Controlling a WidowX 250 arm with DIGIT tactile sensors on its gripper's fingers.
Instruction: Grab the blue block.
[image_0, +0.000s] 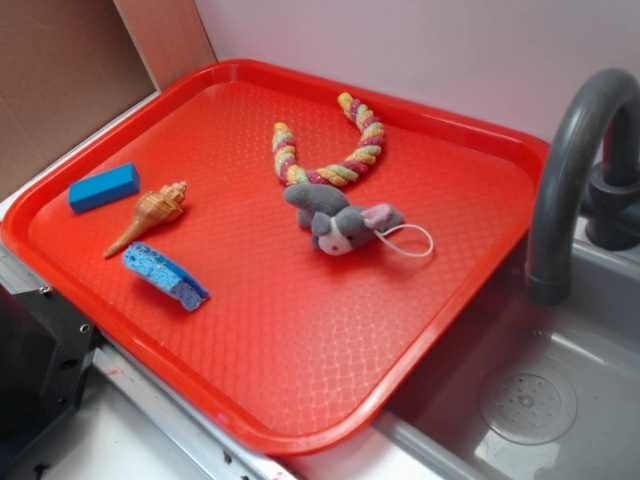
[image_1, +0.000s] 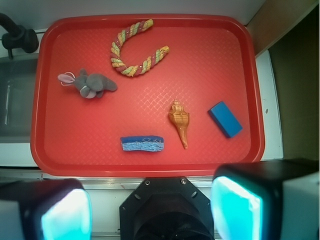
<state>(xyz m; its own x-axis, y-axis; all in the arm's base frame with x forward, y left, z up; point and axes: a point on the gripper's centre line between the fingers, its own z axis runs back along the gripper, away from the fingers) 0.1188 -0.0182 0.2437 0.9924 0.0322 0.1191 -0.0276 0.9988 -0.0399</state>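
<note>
The blue block (image_0: 104, 187) is a smooth bright-blue bar lying flat near the left edge of the red tray (image_0: 300, 400). In the wrist view the blue block (image_1: 225, 119) sits at the tray's right side, right of the seashell (image_1: 179, 122). My gripper (image_1: 150, 210) hovers high above the tray's near edge, well away from the block. Its two cyan pads (image_1: 234, 207) stand wide apart with nothing between them. The gripper is out of the exterior view.
On the tray lie a seashell (image_0: 150, 213), a rough blue sponge piece (image_0: 166, 275), a grey plush toy (image_0: 342, 222) and a multicoloured rope (image_0: 330, 152). A grey faucet (image_0: 575, 160) and sink basin (image_0: 520, 400) stand to the right. A pale wall (image_0: 60, 80) rises behind.
</note>
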